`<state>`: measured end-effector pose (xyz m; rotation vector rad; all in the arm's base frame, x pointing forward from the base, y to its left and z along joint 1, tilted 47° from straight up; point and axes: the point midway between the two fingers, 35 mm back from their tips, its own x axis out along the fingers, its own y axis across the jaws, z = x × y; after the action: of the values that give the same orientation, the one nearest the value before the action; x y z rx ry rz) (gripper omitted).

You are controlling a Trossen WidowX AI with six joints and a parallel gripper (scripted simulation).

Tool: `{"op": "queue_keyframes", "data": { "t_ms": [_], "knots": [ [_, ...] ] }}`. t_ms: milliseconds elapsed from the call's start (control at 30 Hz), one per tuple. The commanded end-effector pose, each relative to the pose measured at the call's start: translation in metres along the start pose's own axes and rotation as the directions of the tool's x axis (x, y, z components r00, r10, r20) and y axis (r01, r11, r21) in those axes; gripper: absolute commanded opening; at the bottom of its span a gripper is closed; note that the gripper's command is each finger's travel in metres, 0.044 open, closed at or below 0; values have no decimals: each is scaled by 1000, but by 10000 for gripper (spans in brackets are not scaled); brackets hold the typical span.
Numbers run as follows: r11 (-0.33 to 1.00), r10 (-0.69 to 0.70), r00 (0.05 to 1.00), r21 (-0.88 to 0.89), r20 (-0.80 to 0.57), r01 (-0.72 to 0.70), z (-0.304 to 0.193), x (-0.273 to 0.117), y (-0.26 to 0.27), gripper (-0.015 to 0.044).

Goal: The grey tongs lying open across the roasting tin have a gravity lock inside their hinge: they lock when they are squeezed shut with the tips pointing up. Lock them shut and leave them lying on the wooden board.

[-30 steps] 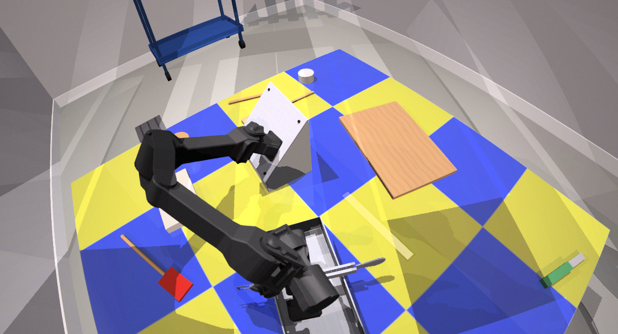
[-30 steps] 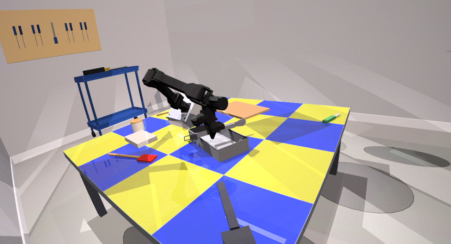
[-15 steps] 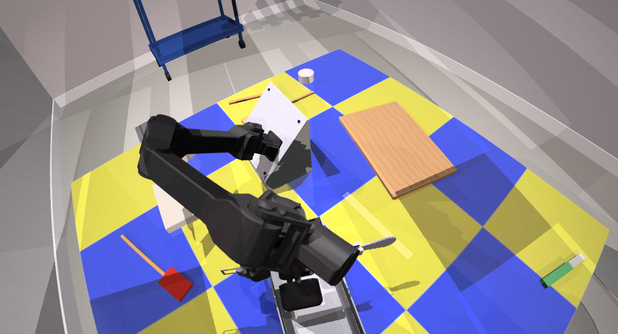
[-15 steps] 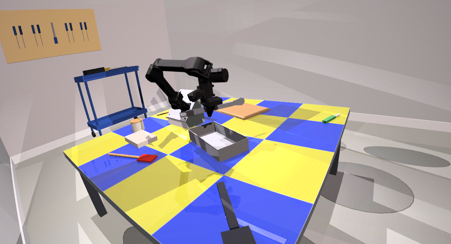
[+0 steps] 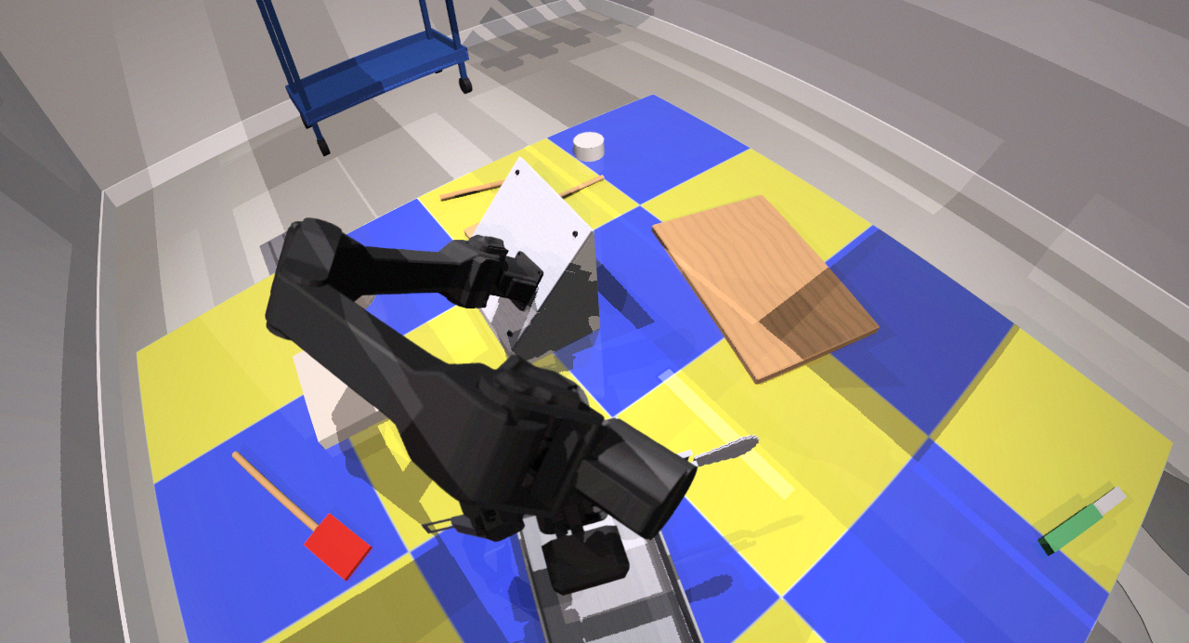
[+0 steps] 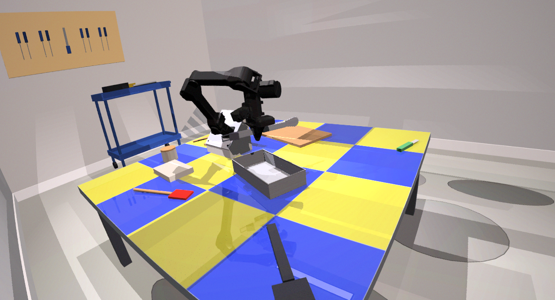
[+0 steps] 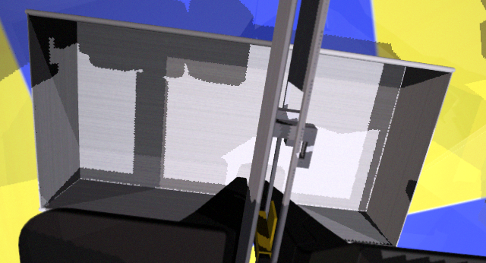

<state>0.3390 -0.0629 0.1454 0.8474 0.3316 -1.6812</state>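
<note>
Exterior view shows the grey tongs (image 6: 282,125) (image 7: 262,103) in the centre of the frame, raised above the roasting tin (image 6: 287,187) (image 7: 57,115). The hand (image 6: 258,138) (image 7: 249,188) is closed on them, gripping both arms. The wooden board (image 5: 764,290) (image 6: 300,137) lies on the desk (image 5: 1022,406) (image 6: 349,197), at upper right in the top view, apart from the tin.

seen from the exterior view, the tin (image 5: 676,585) (image 6: 287,186) (image 7: 55,115) stands mid-table (image 5: 840,465) (image 6: 349,193). the board (image 5: 748,273) (image 6: 300,136) lies behind it, to the right. left of the tin are the spatula (image 5: 336,546) (image 6: 180,194) and, behind that, a slab (image 5: 316,406) (image 6: 173,171), with a jar (image 6: 168,154) behind the slab. the cart (image 5: 378,75) (image 6: 143,143) stands on the floor beyond the table.
</note>
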Motion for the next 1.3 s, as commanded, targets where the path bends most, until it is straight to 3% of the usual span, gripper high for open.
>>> {"op": "queue_keyframes", "data": {
  "t_ms": [0, 267, 533, 900, 1267],
  "knots": [
    [991, 3, 1000, -132, -8, -4, -10, -2, 0, -150],
    [904, 3, 1000, -427, -14, -8, -25, -4, 1, -150],
    [732, 3, 1000, -681, -20, -16, -41, -6, 1, -150],
    [387, 5, 1000, -922, -27, -27, -63, -8, 0, -150],
    [-24, 5, 999, -999, -34, -34, -85, -10, -2, -150]
  ]
}}
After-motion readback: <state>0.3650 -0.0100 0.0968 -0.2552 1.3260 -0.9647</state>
